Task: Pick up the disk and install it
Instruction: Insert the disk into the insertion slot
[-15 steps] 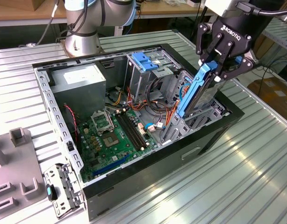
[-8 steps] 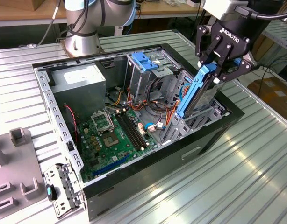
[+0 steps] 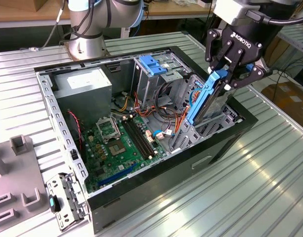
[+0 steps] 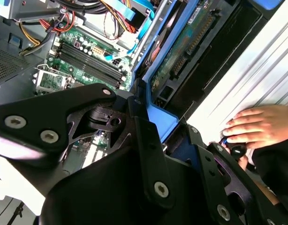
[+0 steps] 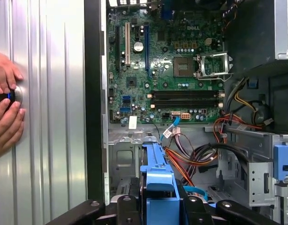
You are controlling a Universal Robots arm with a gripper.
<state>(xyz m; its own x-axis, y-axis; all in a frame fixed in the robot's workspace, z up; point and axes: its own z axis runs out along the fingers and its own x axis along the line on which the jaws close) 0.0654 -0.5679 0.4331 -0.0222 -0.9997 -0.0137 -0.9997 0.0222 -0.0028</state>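
Exterior view first: where do we see the disk [image 3: 216,101]?
We see it tilted, lower end at the bay [image 3: 213,126] by the open case's [image 3: 141,200] wall on the exterior view's right, upper end in the gripper [image 3: 234,79].
Do the fingers [image 3: 247,69] grasp it?
Yes, we find them clamped on it; in the first wrist view its blue rail [image 5: 158,173] runs from between them toward the motherboard [image 5: 167,70].
Anything beyond the case?
We spot a person's hands [image 5: 5,124] on the ribbed table [image 5: 50,140], around a small dark object [image 5: 2,97].
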